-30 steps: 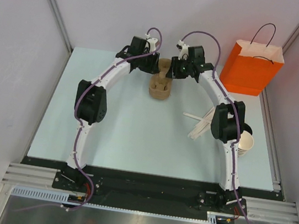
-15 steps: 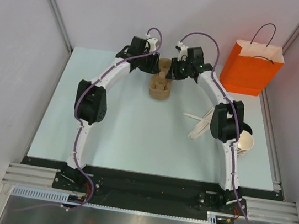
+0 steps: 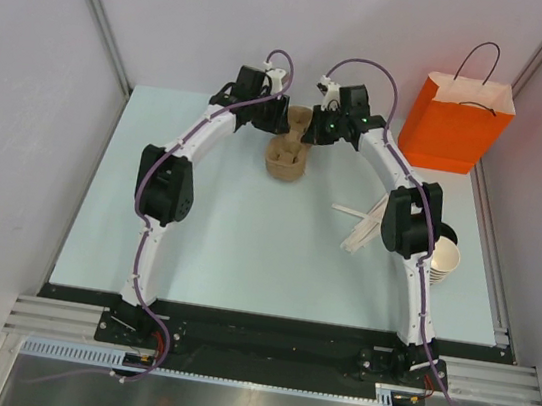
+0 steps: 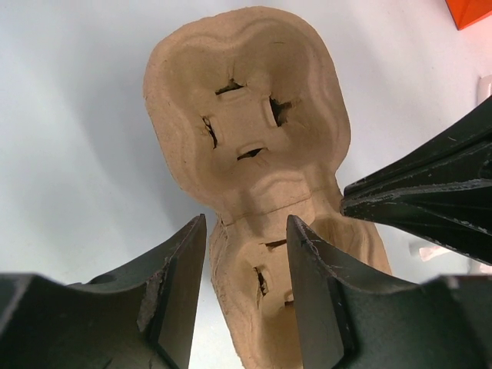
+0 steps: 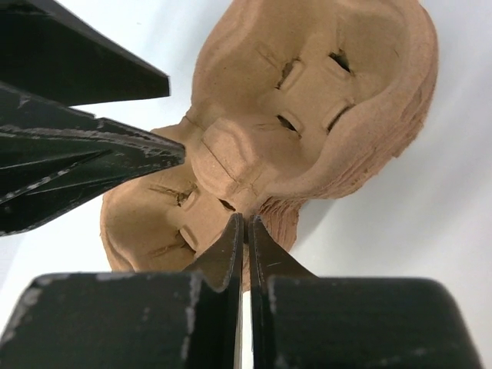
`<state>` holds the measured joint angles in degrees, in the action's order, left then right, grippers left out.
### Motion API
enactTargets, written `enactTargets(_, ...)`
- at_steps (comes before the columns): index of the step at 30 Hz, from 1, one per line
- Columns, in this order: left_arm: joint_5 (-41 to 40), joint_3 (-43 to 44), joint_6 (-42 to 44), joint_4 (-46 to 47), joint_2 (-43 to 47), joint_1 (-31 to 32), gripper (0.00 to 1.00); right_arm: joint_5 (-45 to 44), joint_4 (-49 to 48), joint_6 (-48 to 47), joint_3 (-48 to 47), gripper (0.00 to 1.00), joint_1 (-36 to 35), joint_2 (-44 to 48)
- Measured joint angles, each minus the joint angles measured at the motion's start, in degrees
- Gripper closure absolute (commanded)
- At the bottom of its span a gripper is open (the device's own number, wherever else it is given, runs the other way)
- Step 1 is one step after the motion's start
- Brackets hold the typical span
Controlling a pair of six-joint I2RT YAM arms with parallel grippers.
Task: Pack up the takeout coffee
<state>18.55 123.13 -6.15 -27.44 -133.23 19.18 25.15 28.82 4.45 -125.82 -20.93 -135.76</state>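
Risk first: the brown pulp carrier (image 3: 287, 157) is light and soft. If I pull with either arm, it could tip, slide or tear at its rim, because both grippers crowd its narrow middle. The right gripper (image 5: 247, 220) is closed, fingertips together at the carrier's edge; I cannot tell whether they pinch any pulp. The left gripper (image 4: 246, 224) is partly open, its jaws straddling the carrier's waist without a clear grip. The coffee cup (image 3: 450, 234) is mostly hidden. A dark shape behind the right arm's elbow, just beyond the stack of paper cups (image 3: 443, 260), may be its lid, well apart from the carrier.
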Motion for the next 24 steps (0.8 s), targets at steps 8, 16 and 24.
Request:
enactTargets(8, 1.92, -2.54, -1.4, 2.82, 0.66, -1.2, 0.47, 5.55, -0.98, 3.1, 0.0, 1.0, 1.25, 0.0)
enactTargets(16, 2.86, -5.22, -3.1, 4.59, 2.89, -2.75, 0.48, 9.49, -2.23, 6.01, 0.0, 1.0, 2.21, 0.0)
enactTargets(24, 4.42, -5.27, -4.39, 5.25, 3.82, -2.86, 0.48, 10.51, -3.26, 6.62, 0.0, 1.0, 2.19, 0.0)
